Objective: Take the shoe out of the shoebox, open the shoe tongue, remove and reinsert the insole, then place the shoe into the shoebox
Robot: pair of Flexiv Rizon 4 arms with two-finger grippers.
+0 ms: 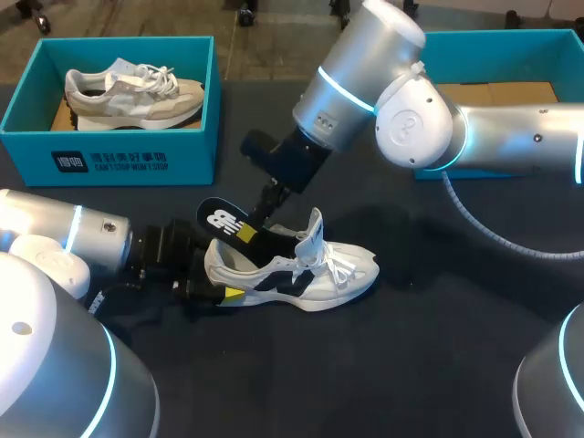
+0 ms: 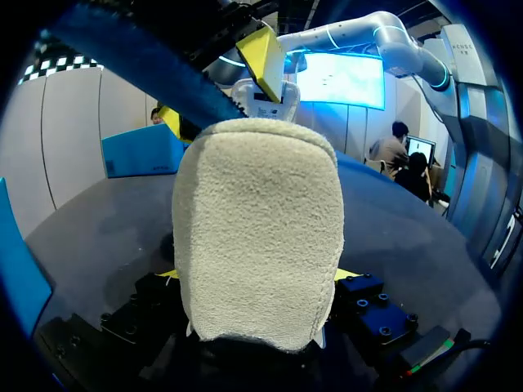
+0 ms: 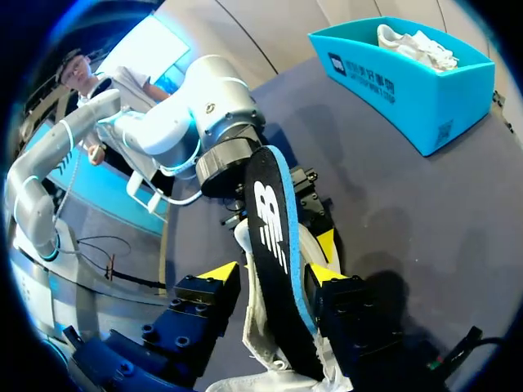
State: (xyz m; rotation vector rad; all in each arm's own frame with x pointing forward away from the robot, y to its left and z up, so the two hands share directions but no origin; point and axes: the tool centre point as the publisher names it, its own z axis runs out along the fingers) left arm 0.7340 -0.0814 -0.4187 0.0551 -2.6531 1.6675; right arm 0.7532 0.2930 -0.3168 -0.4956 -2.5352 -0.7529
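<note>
The right claw (image 3: 271,273) seemingly pinches the insole (image 3: 270,212) over the left claw (image 2: 257,274)'s shoe (image 2: 257,220).

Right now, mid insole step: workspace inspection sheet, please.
Surface: dark table.
Job's things: white shoe upright mid-table, tongue raised; black insole partly out of it; teal shoebox at far left.
Clutter: second shoe inside that shoebox; second teal box at far right.
Grippers: left gripper shut on the shoe's heel; right gripper shut on the insole.
Cables: grey hose looping off the right arm.
Surroundings: nothing seen reaching in.
</note>
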